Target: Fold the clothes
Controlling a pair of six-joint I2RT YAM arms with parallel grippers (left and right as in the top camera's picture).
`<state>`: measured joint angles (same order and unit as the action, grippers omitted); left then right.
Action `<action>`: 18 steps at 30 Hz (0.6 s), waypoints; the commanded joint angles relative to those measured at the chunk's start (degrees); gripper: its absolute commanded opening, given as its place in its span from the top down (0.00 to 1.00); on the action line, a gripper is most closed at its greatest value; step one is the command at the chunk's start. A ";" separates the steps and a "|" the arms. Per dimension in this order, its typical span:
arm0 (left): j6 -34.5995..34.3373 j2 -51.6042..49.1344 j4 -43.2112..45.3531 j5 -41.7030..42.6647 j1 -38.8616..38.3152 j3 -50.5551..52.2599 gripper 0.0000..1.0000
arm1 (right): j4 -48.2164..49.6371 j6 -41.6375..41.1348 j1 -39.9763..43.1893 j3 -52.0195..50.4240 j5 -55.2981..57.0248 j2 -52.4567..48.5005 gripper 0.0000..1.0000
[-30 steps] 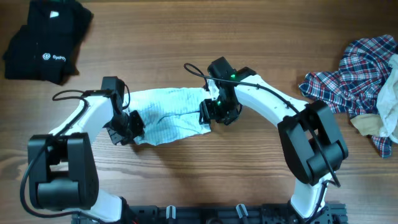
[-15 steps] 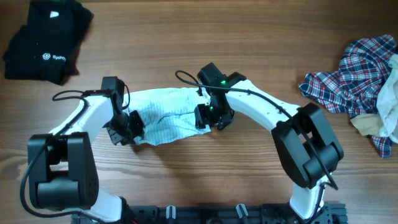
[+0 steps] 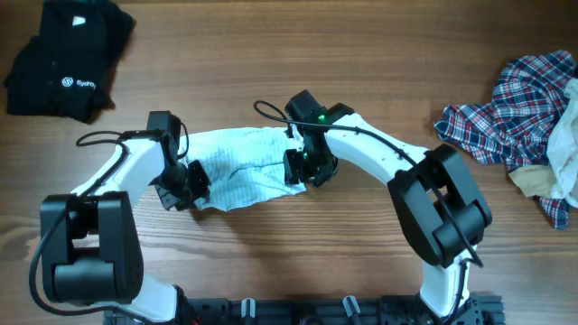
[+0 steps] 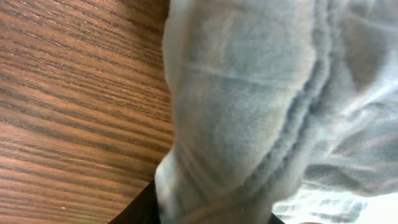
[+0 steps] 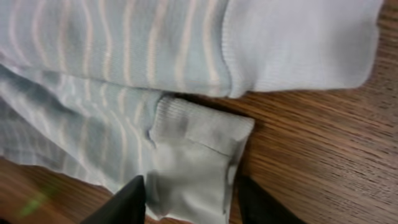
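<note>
1. A small pale-blue striped garment (image 3: pixel 244 167) is spread flat on the wooden table (image 3: pixel 298 54), stretched crosswise between the two arms, near the middle of the front half.
2. Its left end is bunched up and held in the left gripper (image 3: pixel 190 186). In the left wrist view the gathered cloth reaches right up to the dark finger bases, so the fingers are clamped narrowly on it.
3. At the garment's right end, the right gripper (image 3: pixel 305 169) is set down over the edge. In the right wrist view a plain ribbed cuff (image 5: pixel 193 162) is seen lying between the two dark fingers (image 5: pixel 124 202), one on each side of it. Whether they press on the cuff or only straddle it cannot be told.
4. Above that cuff a second folded layer of the same garment is seen, striped and ending in a plain band.
5. Far to the left of the striped garment and behind it, black garments (image 3: pixel 68 59) with a white logo are piled at the table corner.
6. Well to the right of the striped garment, a red-blue-white plaid shirt (image 3: pixel 519 104) is crumpled, with a beige piece (image 3: pixel 562 153) touching its far side at the table edge.
</note>
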<state>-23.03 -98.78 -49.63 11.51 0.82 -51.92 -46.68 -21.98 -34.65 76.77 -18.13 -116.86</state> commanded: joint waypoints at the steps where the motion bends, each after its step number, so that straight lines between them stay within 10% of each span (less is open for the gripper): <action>1: 0.28 -1.31 0.55 1.11 0.20 0.39 0.73 | -0.31 -1.11 -0.22 -1.53 1.86 -4.24 0.62; 8: 0.31 -1.29 0.37 1.11 0.20 0.37 0.96 | -1.05 -1.81 -0.20 -1.11 1.90 -3.85 0.96; 18: 2.05 -0.42 -3.21 1.09 0.20 -5.01 0.96 | -1.97 -0.44 0.17 1.46 3.61 0.74 0.96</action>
<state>-22.15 -99.24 -52.53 12.32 0.82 -54.46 -48.64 -23.09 -34.72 77.30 -17.23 -117.64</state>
